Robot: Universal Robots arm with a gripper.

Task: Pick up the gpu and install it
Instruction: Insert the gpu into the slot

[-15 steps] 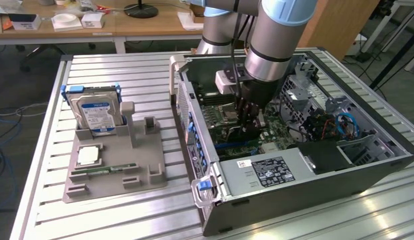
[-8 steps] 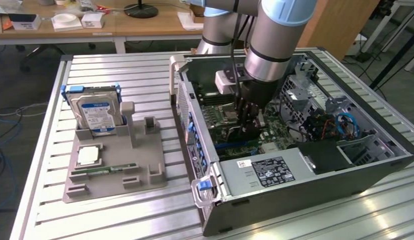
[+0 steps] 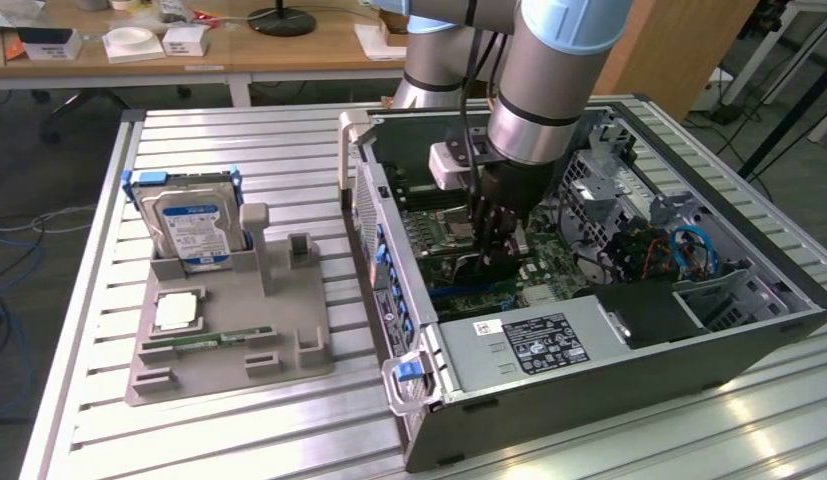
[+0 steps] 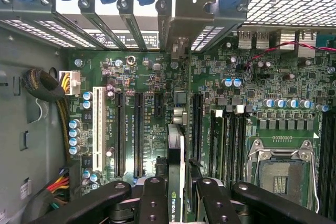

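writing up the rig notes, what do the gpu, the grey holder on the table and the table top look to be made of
The gpu, held edge-on between the gripper fingers: dark circuit board with a pale, dull metal bracket, by its grey sheen. The holder: matte grey plastic, possibly printed, with moulded-looking posts and slots. The table top: brushed aluminium slats, going by the silver shine and grooves.

Gripper sat deep in open case, gpu edge-on between fingers. Empty slots alongside; bracket wall ahead, PSU off to one side, retreat upward clear.
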